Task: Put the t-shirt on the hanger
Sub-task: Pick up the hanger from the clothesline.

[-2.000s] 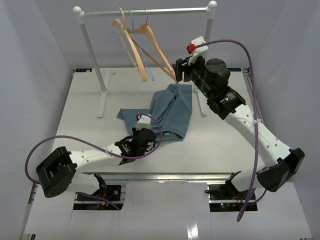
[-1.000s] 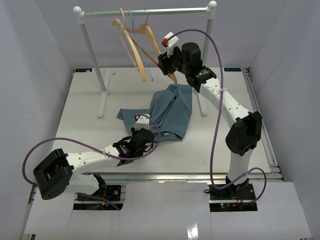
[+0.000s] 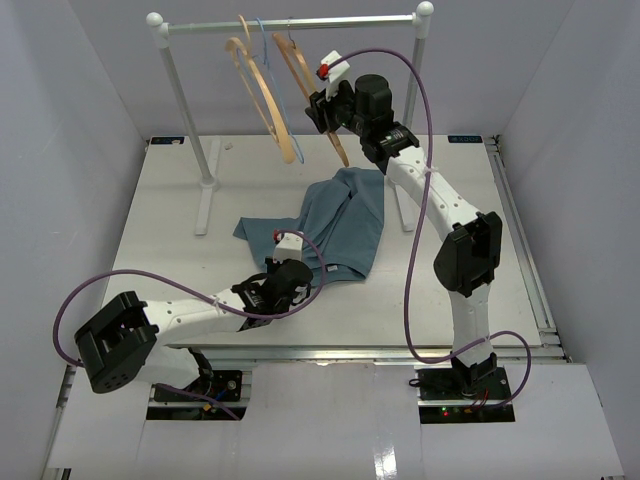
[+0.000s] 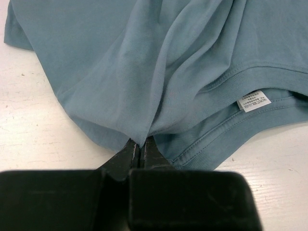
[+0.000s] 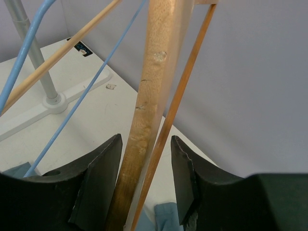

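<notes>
Right fingers straddle the hanger, spread; an off-centre squeeze may swing it away. Left fingers pinch the t-shirt.

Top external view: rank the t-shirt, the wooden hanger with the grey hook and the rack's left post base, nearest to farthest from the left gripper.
1. t-shirt: front centre, its edge pinched by the left gripper.
2. rack's left post base: on the table, back left.
3. hanger: up on the rail, far back.

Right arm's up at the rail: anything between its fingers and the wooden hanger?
Nothing visible. One wooden arm of the hanger sits between the open fingers of the right gripper; the blue wire hanger hangs outside them.
</notes>
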